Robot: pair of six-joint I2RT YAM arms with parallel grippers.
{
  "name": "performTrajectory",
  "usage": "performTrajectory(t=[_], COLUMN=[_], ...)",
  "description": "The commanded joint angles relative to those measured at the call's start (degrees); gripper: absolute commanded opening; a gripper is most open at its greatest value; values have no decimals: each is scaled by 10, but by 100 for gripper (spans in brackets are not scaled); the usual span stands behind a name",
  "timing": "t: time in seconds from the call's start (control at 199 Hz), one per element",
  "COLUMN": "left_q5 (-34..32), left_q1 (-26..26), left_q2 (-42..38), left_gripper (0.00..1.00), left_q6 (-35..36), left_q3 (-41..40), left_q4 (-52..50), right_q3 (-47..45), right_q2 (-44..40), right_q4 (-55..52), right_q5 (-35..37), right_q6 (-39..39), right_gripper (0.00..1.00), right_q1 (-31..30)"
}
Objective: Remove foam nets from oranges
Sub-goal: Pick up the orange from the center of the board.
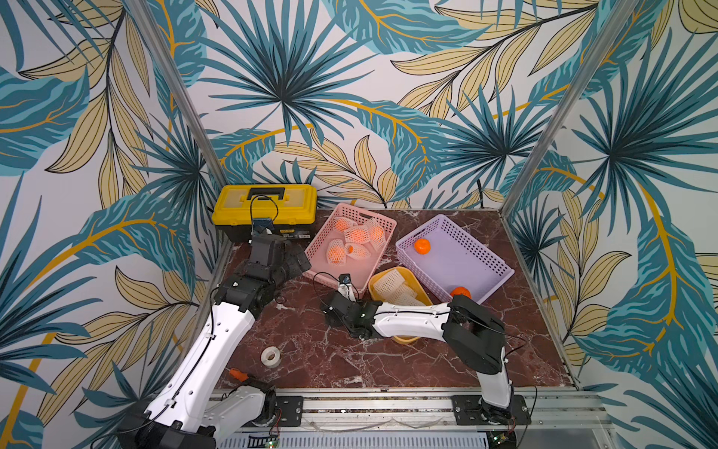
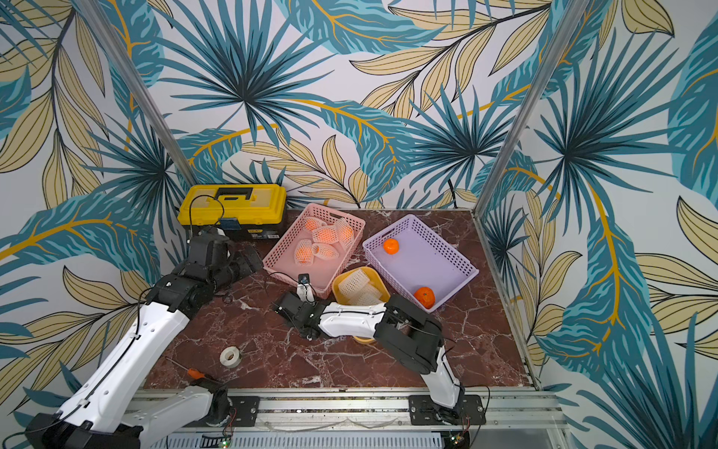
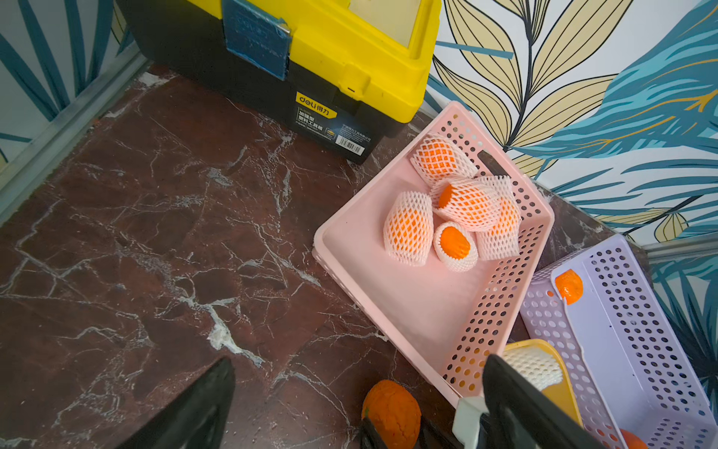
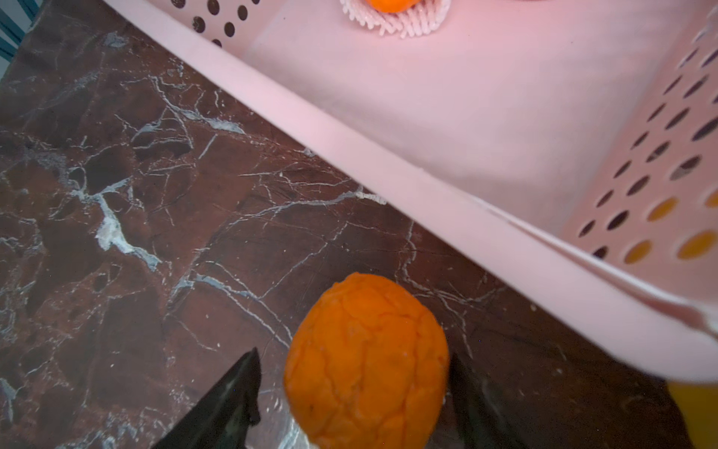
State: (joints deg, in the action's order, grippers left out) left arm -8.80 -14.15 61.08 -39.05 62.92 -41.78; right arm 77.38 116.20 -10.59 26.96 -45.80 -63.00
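Marble worktop [image 1: 311, 350] lies open left and near. Right pincer [image 4: 353, 353] brackets a bare orange [image 4: 369, 388] just beside the pink basket [image 4: 349, 155] rim, one finger clear. Left pincer [image 3: 359, 361] gapes wide. Netted oranges [image 3: 408, 229] sit inside that basket.

Robot test booth, more lab than home. A left arm [image 1: 217, 342] and a right arm [image 1: 408, 320], white and black, are bolted to an aluminium rail [image 1: 373, 408] edging a red marble-look tabletop [image 1: 330, 365]. Metal posts [image 1: 179, 93] and tropical-leaf wallpaper [image 1: 349, 97] enclose it. A yellow toolbox [image 1: 266, 206] and a tape roll [image 1: 270, 356] sit on top.
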Motion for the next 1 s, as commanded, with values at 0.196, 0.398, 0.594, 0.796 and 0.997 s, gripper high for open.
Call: performTrajectory(t=[0.196,0.398,0.594,0.796,0.997], left_q5=[29,29,28,30,26], left_q1=[9,9,9,9,9], left_q2=[-8,-14,-19,-24,-30], left_gripper=[100,100,100,100,100], left_q6=[-3,-3,-2,-3,-1], left_q3=[2,0,0,1,-1], left_q4=[9,9,9,9,9], right_q3=[-1,39,42,28,-12], right_q2=[15,48,49,-6,-131], right_q4=[-27,-53,-61,-51,-49], right_q5=[34,30,28,0,17], right_q6=[18,22,13,33,69], right_gripper=[74,77,59,38,28], right_q1=[-2,-2,1,0,3])
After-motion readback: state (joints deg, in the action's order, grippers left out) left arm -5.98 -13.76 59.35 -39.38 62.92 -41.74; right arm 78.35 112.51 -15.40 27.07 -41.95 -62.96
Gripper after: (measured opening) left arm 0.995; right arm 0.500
